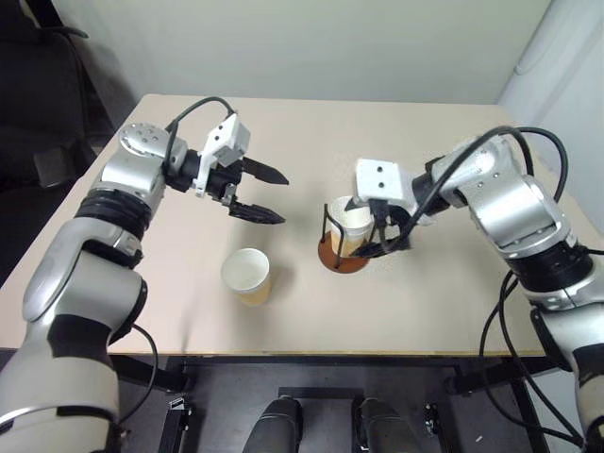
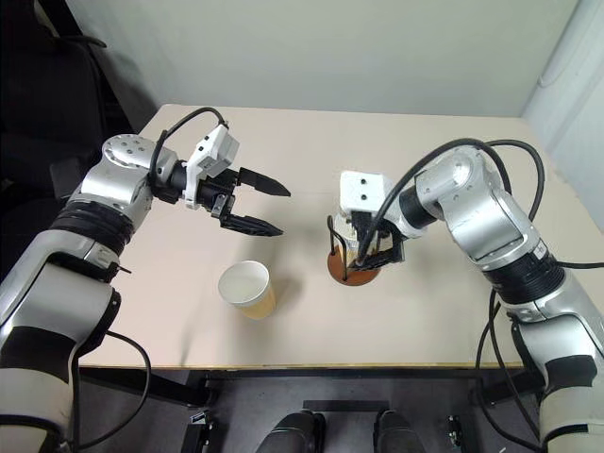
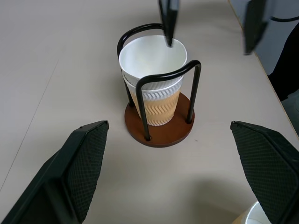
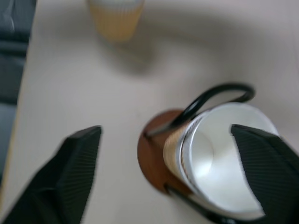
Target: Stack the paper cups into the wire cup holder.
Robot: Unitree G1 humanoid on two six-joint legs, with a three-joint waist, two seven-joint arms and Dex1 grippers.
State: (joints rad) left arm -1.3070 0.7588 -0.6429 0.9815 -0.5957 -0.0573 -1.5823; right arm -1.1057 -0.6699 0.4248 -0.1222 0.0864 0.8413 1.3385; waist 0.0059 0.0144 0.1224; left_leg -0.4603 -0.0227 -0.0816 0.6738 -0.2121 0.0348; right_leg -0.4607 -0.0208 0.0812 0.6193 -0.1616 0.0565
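Observation:
The wire cup holder [image 3: 163, 134] stands mid-table on its reddish-brown base, black loops upright. Two paper cups [image 3: 153, 59] sit nested inside it, tan outside and white inside. A third paper cup [image 1: 247, 273] stands upright on the table, nearer the front edge and to the holder's left. My right gripper [image 1: 379, 240] is open just above the nested cups, with one finger [image 3: 168, 18] over the rim and the other off to the side. My left gripper [image 1: 281, 198] hovers open to the left of the holder and faces it, above and behind the loose cup.
The beige table [image 1: 425, 311] has its front edge close in front of the loose cup. A dark chair [image 1: 38, 104] stands off the table's back left corner. Black cables [image 1: 528, 142] loop off my right arm.

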